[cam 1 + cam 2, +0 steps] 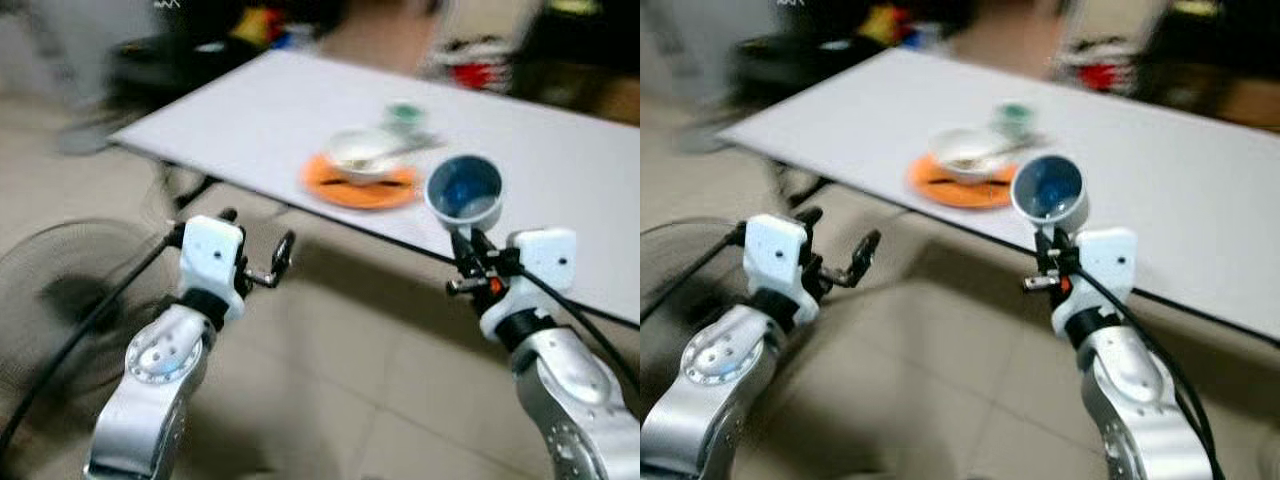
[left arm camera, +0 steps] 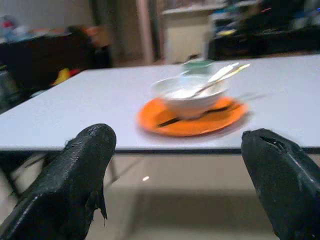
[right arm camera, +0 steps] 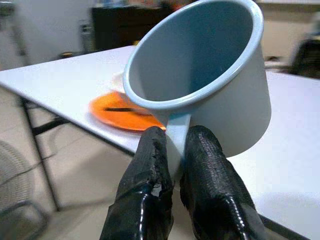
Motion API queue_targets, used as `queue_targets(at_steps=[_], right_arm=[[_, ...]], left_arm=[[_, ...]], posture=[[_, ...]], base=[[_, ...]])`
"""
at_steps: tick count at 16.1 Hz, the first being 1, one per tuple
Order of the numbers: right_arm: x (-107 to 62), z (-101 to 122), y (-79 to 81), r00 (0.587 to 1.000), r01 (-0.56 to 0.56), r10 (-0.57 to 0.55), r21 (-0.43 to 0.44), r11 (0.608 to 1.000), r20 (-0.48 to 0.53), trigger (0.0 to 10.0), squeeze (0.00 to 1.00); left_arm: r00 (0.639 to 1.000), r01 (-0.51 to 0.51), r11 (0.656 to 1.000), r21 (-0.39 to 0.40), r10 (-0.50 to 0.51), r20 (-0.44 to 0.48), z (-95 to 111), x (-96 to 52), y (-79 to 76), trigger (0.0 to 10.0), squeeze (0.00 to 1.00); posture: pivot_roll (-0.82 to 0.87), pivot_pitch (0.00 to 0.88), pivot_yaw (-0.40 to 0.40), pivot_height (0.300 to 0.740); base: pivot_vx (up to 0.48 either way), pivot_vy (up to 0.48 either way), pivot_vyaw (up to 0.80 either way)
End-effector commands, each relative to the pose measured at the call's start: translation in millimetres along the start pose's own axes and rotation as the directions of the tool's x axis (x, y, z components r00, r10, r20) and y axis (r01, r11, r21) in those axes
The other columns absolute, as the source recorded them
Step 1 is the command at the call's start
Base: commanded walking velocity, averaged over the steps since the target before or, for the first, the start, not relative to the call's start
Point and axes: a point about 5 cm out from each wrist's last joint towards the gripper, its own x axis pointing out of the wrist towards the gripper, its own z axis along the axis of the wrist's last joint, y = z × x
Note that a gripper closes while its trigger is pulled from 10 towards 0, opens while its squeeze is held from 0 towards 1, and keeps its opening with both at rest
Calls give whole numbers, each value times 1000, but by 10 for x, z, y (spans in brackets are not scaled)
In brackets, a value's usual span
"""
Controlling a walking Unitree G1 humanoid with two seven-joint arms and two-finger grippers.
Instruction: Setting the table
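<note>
Right pincer point(image 3: 172, 150) pinches the handle of a blue-grey cup point(image 1: 464, 191), fingers point(image 3: 145, 170) pressed together on that one thin tab. The cup is held in the air, tilted, mouth toward the camera, over the near edge of the bench point(image 1: 560, 170). It is not yet resting on the surface.

Left pincer point(image 1: 258, 245) is spread wide and carries nothing; it hangs over the floor just short of the near edge.

On the bench, close to the near edge: an orange plate point(image 1: 362, 186) with a white bowl point(image 1: 362, 153) on it, utensils lying in the bowl. A small green cup point(image 1: 404, 113) stands just behind the bowl. A fan point(image 1: 60, 290) stands on the floor to the left.

Risks, as judged:
- The grip is on the handle alone, so the cup could swing or slip out if the arm jolts.
- The head views are blurred, which suggests the robot is walking; a step could bump the cup's body against the bench edge.
- Set down too near the edge, or while tilted, the cup may tip to the floor.
- Placed too far left, it could knock the plate or the utensils.
</note>
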Motion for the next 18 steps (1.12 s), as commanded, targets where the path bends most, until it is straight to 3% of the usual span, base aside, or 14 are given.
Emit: queue_targets(at_steps=[1,3,6,8,13,16,18], right_arm=[[-3,26,23,1000,-2,2,-2,1000,5,10000,0],[-4,25,24,1000,1,-1,-1,1000,4,10000,0],[-7,27,25,1000,3,-3,0,1000,2,10000,0],[-2,30,25,1000,6,-6,11,1000,2,10000,0],[32,-30,-40,996,55,-54,14,998,-67,10000,0],[75,0,-87,993,107,-110,-56,993,-49,10000,0],[90,21,-83,995,101,-102,-40,994,-20,10000,0]], left_arm=[[1000,-8,1000,5,8,0,9,-4,35,10000,0],[999,-13,1000,-20,12,-41,-37,17,58,10000,0],[999,-18,1000,-24,18,-38,-36,18,64,10000,0],[999,-32,999,-24,31,-27,-15,21,75,10000,0],[1000,-25,1000,-19,25,-17,-11,36,84,10000,0],[1000,-13,1000,-26,13,-18,-15,37,74,10000,0],[1000,-9,1000,-26,8,-18,-17,34,73,10000,0]], posture=[[107,0,21,740],[107,0,21,740],[99,0,28,740],[98,0,32,740],[99,0,34,740],[99,0,33,740],[99,0,32,740]], base=[[0,0,-800],[0,240,-800],[0,480,-800],[0,0,-800],[0,0,0],[96,0,0],[319,0,0]])
